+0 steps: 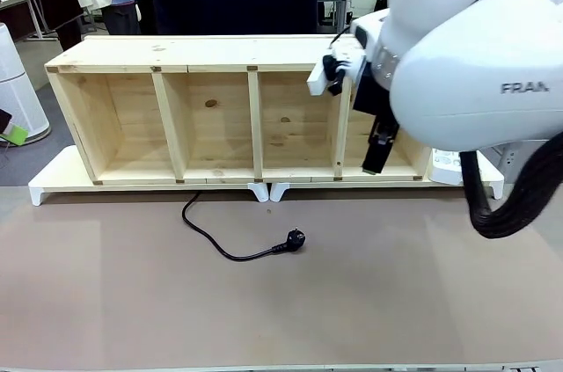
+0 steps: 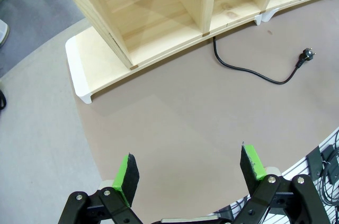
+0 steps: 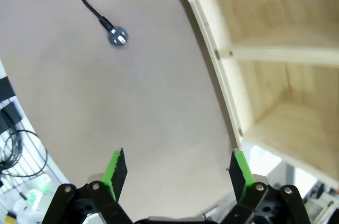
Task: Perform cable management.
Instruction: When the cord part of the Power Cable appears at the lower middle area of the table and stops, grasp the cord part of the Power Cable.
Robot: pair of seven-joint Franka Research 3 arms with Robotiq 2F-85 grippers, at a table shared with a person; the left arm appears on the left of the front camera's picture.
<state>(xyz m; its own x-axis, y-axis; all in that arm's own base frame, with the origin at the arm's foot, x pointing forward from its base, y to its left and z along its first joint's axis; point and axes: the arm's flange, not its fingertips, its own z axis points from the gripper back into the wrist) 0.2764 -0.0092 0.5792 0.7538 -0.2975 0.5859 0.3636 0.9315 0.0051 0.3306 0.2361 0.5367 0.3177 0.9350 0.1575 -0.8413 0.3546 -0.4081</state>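
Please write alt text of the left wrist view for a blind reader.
A black cable lies loose on the brown table in front of a wooden shelf. The open left gripper hangs above the table, holding nothing.

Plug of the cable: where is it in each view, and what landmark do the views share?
Front view: plug low centre, in front of the shelf.
Left wrist view: plug upper right, near the edge.
Right wrist view: plug upper left.
Shared landmark: the shelf.

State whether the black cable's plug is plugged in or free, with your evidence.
Free: the plug lies on the bare table, its cable running back to the shelf.
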